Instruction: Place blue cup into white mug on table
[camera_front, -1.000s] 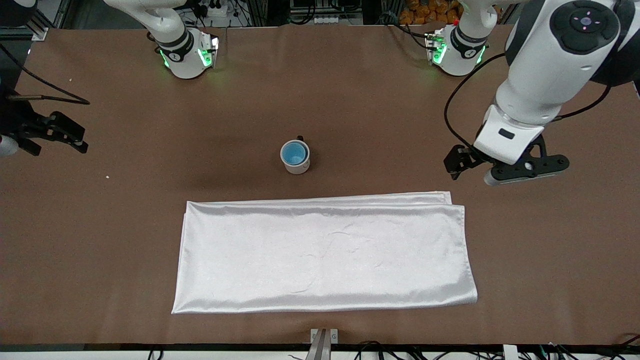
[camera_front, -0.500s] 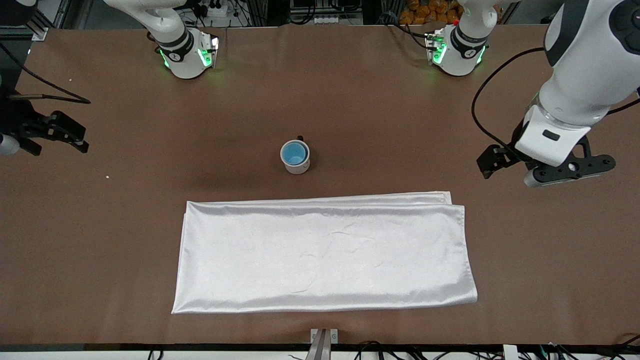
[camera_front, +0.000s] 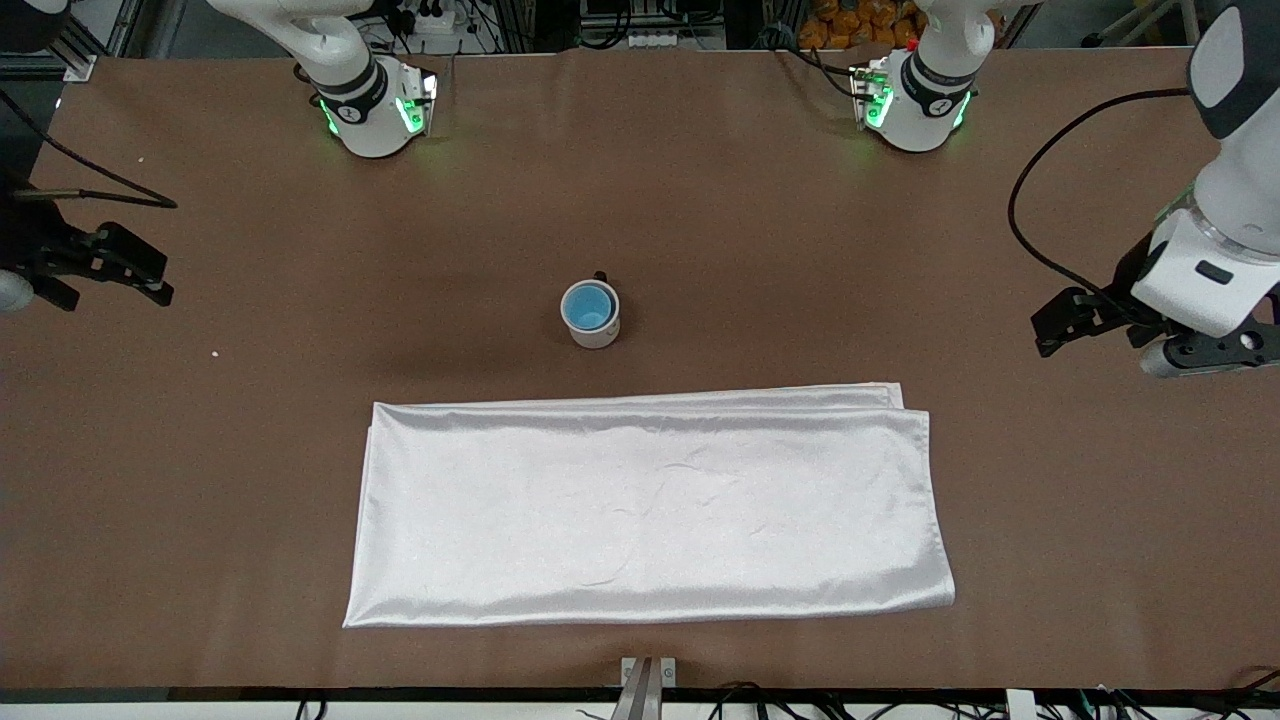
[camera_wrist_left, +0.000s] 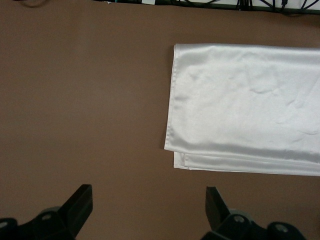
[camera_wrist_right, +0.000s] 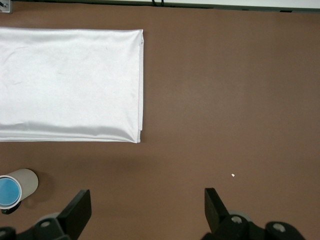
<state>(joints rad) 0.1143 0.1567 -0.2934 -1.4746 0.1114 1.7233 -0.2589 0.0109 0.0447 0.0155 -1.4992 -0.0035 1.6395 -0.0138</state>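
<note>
- Left tool (camera_front: 1100, 325), spread and empty, has retreated from the mug (camera_front: 594, 326) toward its bench (camera_front: 760, 220) end.
- Right tool (camera_front: 120, 268): spread, waiting.
- Cup (camera_front: 587, 305) sits inside mug; placement looks complete.

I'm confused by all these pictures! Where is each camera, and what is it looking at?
Front view: high up across the table, facing both arms; blue cup sits inside the white mug, white cloth nearer.
Left wrist view: on the left arm, looking down; open left gripper over bare table, cloth edge.
Right wrist view: on the right arm, looking down; open right gripper, cup in mug, cloth.
All three show the cloth.
</note>
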